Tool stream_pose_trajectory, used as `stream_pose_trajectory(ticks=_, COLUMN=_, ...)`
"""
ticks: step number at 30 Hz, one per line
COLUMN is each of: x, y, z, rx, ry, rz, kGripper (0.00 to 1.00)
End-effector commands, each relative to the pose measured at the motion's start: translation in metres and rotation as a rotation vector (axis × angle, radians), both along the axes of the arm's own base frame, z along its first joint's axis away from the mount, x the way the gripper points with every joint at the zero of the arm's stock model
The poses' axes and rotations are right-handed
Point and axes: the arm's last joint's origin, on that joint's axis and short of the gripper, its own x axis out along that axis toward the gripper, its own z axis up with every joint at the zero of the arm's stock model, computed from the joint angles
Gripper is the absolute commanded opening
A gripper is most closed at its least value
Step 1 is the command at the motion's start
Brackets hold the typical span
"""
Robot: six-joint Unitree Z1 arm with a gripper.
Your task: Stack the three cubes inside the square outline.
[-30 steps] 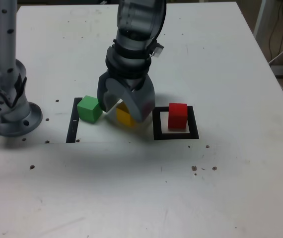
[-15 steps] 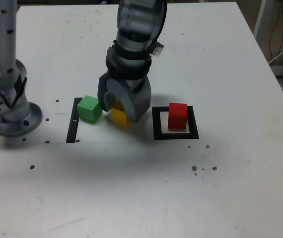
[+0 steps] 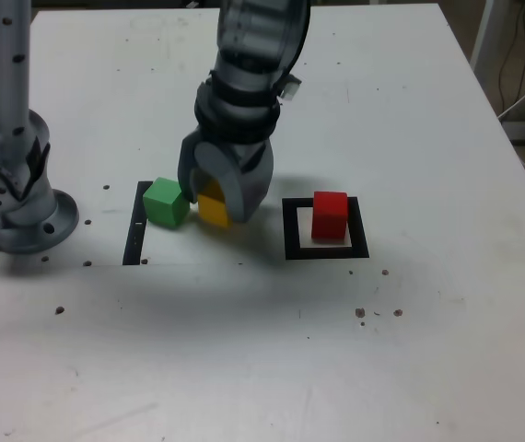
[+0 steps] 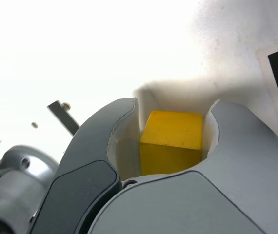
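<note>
My gripper [image 3: 215, 204] is shut on the yellow cube [image 3: 212, 210], which sits low over the table between the green cube and the square outline. The wrist view shows the yellow cube [image 4: 170, 141] squeezed between both grey jaws. The green cube [image 3: 165, 202] rests on the table right beside the yellow one, on the exterior view's left. The red cube [image 3: 330, 215] stands inside the black square outline [image 3: 292, 228], to the exterior view's right of my gripper.
A narrow black strip [image 3: 136, 230] lies on the white table [image 3: 262, 350] left of the green cube in the exterior view. A grey arm base [image 3: 18, 198] stands at the exterior view's left edge. Cables and a table leg show at the far right.
The jaws have closed from wide open onto the yellow cube. The cube and gripper have shifted slightly toward the green cube.
</note>
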Motion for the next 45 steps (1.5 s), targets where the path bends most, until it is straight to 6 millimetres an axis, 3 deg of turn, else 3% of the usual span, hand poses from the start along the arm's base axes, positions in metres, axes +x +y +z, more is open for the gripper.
stream_pose_trajectory(ticks=1, x=0.000, y=0.000, z=0.007, rx=0.004, ry=-0.011, rz=0.005, kGripper=0.35)
stream_pose_trajectory(ticks=20, x=0.040, y=-0.003, z=0.082, rx=0.005, ry=-0.068, rz=0.134, kGripper=0.35)
stream_pose_trajectory(ticks=31, x=0.073, y=-0.011, z=0.085, rx=-0.009, ry=-0.102, rz=0.294, kGripper=0.35)
stream_pose_trajectory(ticks=45, x=0.104, y=-0.023, z=0.065, rx=-0.013, ry=-0.080, rz=0.315, kGripper=0.35)
